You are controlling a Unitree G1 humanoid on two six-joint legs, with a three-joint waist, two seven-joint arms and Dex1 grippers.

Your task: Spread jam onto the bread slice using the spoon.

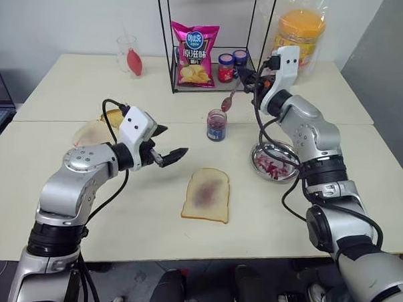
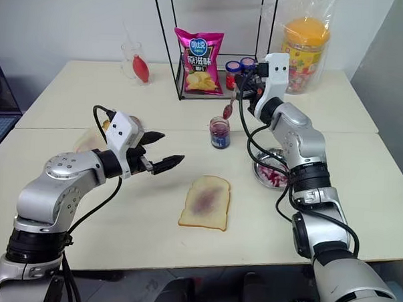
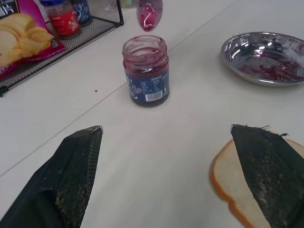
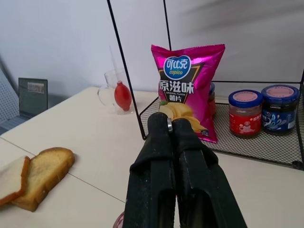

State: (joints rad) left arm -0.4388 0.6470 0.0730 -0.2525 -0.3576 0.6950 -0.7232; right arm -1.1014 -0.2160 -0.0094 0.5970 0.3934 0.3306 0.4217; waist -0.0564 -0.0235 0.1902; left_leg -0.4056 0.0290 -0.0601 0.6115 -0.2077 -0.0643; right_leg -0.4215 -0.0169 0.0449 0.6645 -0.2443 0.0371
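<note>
The bread slice [image 1: 207, 195] lies flat at the table's middle with a purple-red smudge on it. Behind it stands the open jar of jam [image 1: 217, 125], also in the left wrist view [image 3: 146, 71]. My right gripper [image 1: 249, 77] is shut on the handle of the spoon [image 1: 228, 102], whose jam-coated bowl [image 3: 149, 12] hangs just above the jar's mouth. The handle's tip shows between the shut fingers [image 4: 169, 124]. My left gripper [image 1: 172, 142] is open and empty, hovering left of the bread and pointing toward the jar.
A metal dish [image 1: 275, 161] smeared with jam sits right of the bread. A wire rack [image 1: 211, 84] at the back holds a chip bag [image 1: 194, 54] and three small lidded jars [image 1: 232, 65]. Two more slices [image 4: 38, 173] lie at the left. A glass [image 1: 129, 54] and an orange-lidded container [image 1: 300, 35] stand behind.
</note>
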